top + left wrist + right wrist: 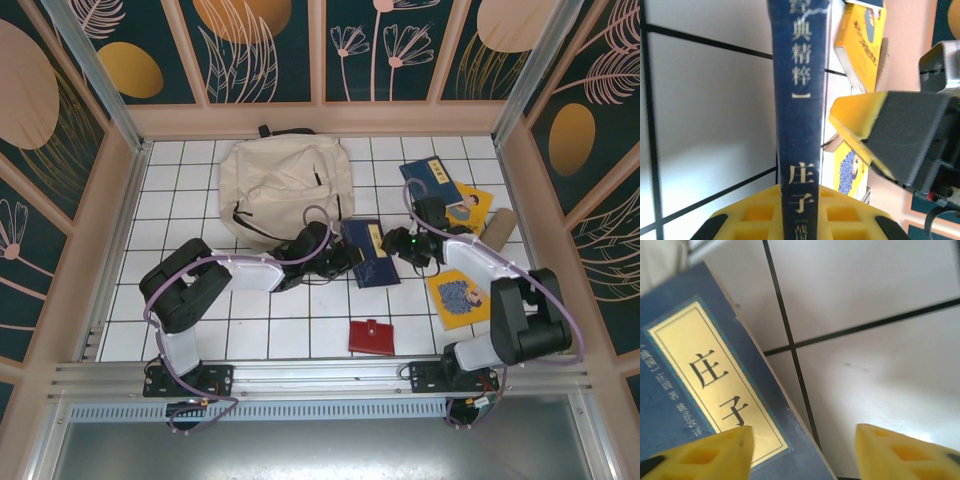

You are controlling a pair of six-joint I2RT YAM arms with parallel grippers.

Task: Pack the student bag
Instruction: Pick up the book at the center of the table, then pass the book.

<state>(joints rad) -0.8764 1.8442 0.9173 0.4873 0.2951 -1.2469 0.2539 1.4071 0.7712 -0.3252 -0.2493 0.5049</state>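
White tiles bear the navy book, clamped by the left gripper; the right gripper, agape astride its three-o'clock edge, should close squarely before lifting toward the eleven-o'clock student bag.

Top external: fixed high above the near edge, tilted down and forward. Distant; takes in the whole tiled worktop, out to the student bag by the far edge.

Left wrist: low at mid-worktop, hard against the spine of a navy book, facing the right edge, where a yellow book lies.

Right wrist: very near, angled down on that book's cover corner and bare tiles.

Shared by all three: the navy book.
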